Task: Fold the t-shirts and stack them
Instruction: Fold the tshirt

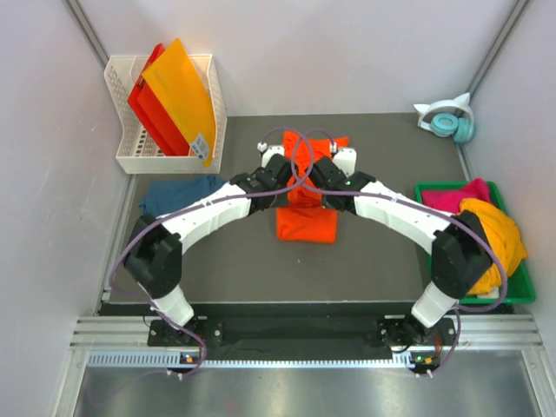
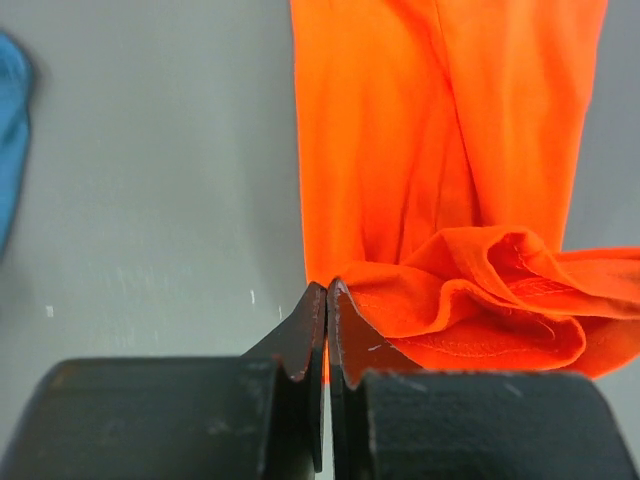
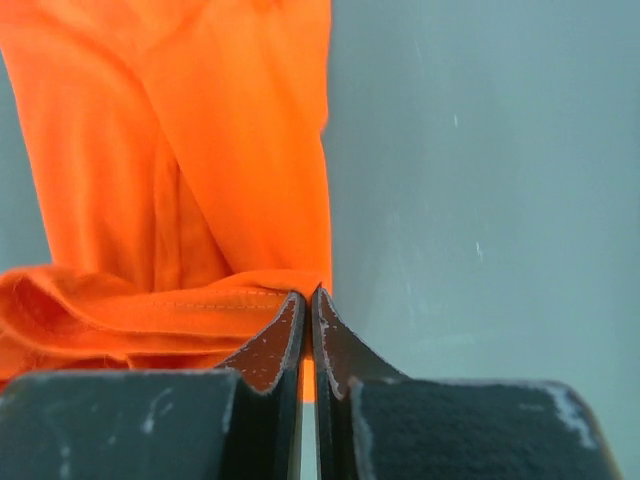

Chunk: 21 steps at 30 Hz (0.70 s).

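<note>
A bright orange t-shirt [image 1: 307, 222] lies as a narrow strip in the middle of the dark mat, under my two arms. My left gripper [image 2: 327, 291] is shut on the left corner of its bunched edge [image 2: 470, 290], and the rest of the shirt hangs away beyond it. My right gripper [image 3: 306, 296] is shut on the right corner of the same shirt [image 3: 200, 150]. In the top view both grippers [image 1: 280, 158] [image 1: 335, 162] sit close together over the shirt's middle. A dark teal-blue t-shirt [image 1: 178, 193] lies flat at the left and shows in the left wrist view [image 2: 10, 140].
A green bin [image 1: 434, 188] at the right holds a magenta t-shirt [image 1: 465, 195] and a yellow-orange t-shirt [image 1: 497, 233]. A white basket [image 1: 130, 130] at the back left holds stiff orange and red sheets [image 1: 174, 95]. Teal headphones [image 1: 450, 122] sit at the back right.
</note>
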{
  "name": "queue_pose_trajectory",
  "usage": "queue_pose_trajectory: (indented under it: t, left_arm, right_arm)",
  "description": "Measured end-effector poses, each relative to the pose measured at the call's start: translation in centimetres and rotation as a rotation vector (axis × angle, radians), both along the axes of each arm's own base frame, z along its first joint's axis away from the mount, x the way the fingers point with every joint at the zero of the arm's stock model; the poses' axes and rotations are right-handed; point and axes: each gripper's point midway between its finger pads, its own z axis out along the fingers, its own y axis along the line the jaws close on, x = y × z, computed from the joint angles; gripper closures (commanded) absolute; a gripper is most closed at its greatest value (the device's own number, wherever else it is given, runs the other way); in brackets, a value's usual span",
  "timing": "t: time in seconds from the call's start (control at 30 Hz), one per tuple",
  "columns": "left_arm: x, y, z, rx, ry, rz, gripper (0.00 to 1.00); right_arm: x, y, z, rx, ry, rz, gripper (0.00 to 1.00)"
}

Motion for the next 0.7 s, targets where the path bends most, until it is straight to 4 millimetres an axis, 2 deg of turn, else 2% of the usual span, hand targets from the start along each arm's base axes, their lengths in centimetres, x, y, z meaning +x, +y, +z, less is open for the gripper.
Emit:
queue_pose_trajectory:
  t: [0.23,0.43,0.7]
  left_arm:
    - [4.8,-0.1,-1.4,-0.014,0.021,0.045,1.0]
    - [8.8,-1.0,-2.8,-0.03,0.03,0.064,1.0]
    - [12.7,-1.6,-2.9,-0.057,0.009,0.081,1.0]
  right_arm:
    - [5.2,0.1,-0.3,-0.004,0.007,0.001,1.0]
    - [8.5,-0.5,-1.6,-0.011,0.04,-0.003,1.0]
    - [12.1,-0.3,-2.1,0.003,0.042,0.004,1.0]
